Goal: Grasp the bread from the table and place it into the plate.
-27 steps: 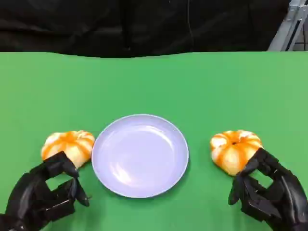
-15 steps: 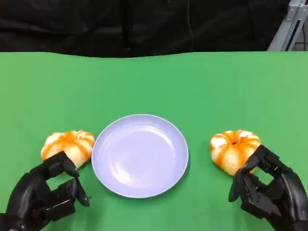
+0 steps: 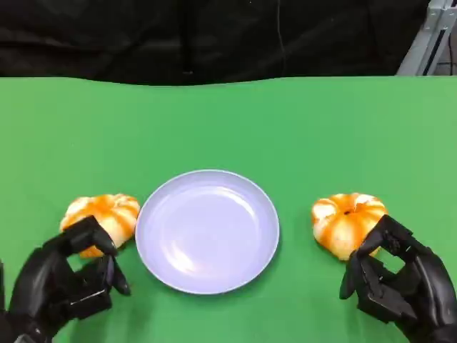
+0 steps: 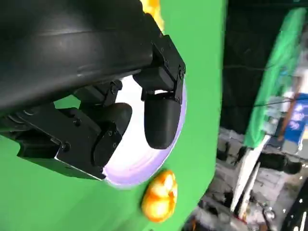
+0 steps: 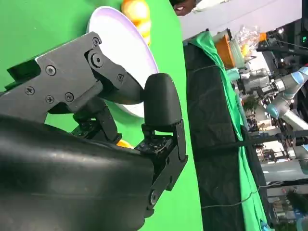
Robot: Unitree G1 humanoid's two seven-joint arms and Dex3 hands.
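Note:
A lavender plate (image 3: 207,230) lies in the middle of the green table. One orange-and-white bread (image 3: 106,213) sits just left of it, another bread (image 3: 347,221) to its right. My left hand (image 3: 68,282) is just in front of the left bread, fingers apart and curved, its upper finger overlapping the bread's near edge and holding nothing. My right hand (image 3: 400,282) is at the near right side of the right bread, fingertips together, empty. The left wrist view looks past the fingers (image 4: 161,120) to the plate (image 4: 175,127) and the far bread (image 4: 160,195). The right wrist view has the plate (image 5: 127,41).
The green table (image 3: 228,121) stretches bare to its far edge, with a black curtain behind. A metal frame (image 3: 428,39) stands at the far right corner.
My left hand has barely shifted, and its upper finger still overlaps the left bread. My right hand has barely shifted. Breads and plate lie where they were.

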